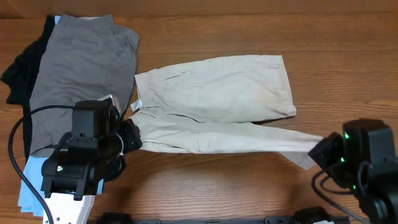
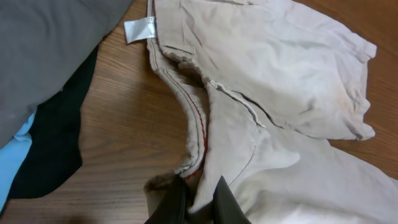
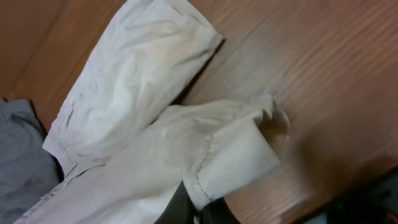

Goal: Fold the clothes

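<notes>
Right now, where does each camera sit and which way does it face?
Overhead: above the table, looking down on the beige shorts, grey shorts, both arms.
Left wrist: on the left gripper, facing the waistband it pinches; fingers show.
Right wrist: on the right gripper, facing the leg hem it pinches; fingers show.
Shared: the beige shorts.

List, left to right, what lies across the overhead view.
black garment → grey shorts → left fingers gripping the waistband → beige shorts → right fingers gripping a leg hem. The light-blue garment overlaps others, so it is left out.
</notes>
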`<state>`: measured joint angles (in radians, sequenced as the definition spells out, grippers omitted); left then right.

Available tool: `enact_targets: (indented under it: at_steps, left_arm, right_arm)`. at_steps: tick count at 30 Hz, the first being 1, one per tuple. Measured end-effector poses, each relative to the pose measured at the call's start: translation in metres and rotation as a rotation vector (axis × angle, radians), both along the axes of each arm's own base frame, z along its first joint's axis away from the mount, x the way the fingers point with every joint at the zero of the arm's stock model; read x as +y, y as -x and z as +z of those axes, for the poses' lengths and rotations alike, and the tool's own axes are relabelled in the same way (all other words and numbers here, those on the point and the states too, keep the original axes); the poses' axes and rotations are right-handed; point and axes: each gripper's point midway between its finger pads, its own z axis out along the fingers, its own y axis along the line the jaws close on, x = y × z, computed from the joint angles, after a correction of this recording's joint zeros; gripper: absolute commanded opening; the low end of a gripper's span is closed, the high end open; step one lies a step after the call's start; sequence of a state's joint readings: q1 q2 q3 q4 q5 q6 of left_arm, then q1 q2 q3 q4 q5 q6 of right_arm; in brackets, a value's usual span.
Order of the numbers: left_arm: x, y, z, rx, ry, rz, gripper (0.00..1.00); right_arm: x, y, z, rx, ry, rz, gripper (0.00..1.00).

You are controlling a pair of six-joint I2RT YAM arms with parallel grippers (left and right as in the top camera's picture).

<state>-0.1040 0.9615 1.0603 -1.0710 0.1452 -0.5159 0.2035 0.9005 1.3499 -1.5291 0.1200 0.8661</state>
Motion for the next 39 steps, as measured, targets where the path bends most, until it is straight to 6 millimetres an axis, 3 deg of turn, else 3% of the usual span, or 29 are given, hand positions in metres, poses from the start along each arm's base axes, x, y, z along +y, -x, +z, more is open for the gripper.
enact_targets:
  at_steps: [5,9,14,20,25,30,34,35,36,37,38,39]
  left_arm:
    - [0.003,-0.006,-0.014,0.058,-0.026,0.012,0.04]
    - [0.011,-0.019,-0.033,0.116,-0.077,0.040,0.04]
    - [0.023,-0.071,-0.052,0.073,-0.152,0.100,0.04]
    - [0.028,-0.133,-0.076,-0.011,-0.181,0.163,0.04]
    - [0.026,-0.168,-0.087,-0.085,-0.161,0.189,0.04]
    - [0.025,-0.190,-0.071,-0.192,-0.146,0.208,0.05]
    - [0.025,-0.205,-0.056,-0.279,-0.134,0.221,0.11]
    - [0.025,-0.209,-0.051,-0.306,-0.129,0.225,0.17]
    - [0.025,-0.213,-0.045,-0.333,-0.123,0.230,0.38]
    - [0.025,-0.215,-0.043,-0.346,-0.122,0.231,0.67]
    - [0.025,-0.218,-0.040,-0.361,-0.119,0.235,1.00]
    - [0.027,-0.221,-0.034,-0.388,-0.123,0.247,1.00]
  right_arm:
    - [0.009,-0.046,-0.014,0.041,0.053,0.069,0.04]
    - [0.019,-0.100,-0.041,0.083,0.097,0.126,0.04]
    - [0.031,-0.172,-0.085,0.082,0.143,0.171,0.04]
    - [0.031,-0.227,-0.123,0.048,0.157,0.168,0.04]
    - [0.027,-0.251,-0.126,-0.015,0.166,0.169,0.04]
    - [0.025,-0.267,-0.134,-0.046,0.175,0.163,0.04]
    - [0.025,-0.278,-0.136,-0.073,0.181,0.157,0.04]
    - [0.024,-0.282,-0.135,-0.090,0.181,0.153,0.04]
    - [0.024,-0.284,-0.134,-0.100,0.181,0.151,0.04]
    - [0.023,-0.286,-0.134,-0.106,0.180,0.147,0.19]
    - [0.020,-0.293,-0.133,-0.128,0.178,0.133,0.71]
    - [0.016,-0.297,-0.134,-0.138,0.188,0.127,0.97]
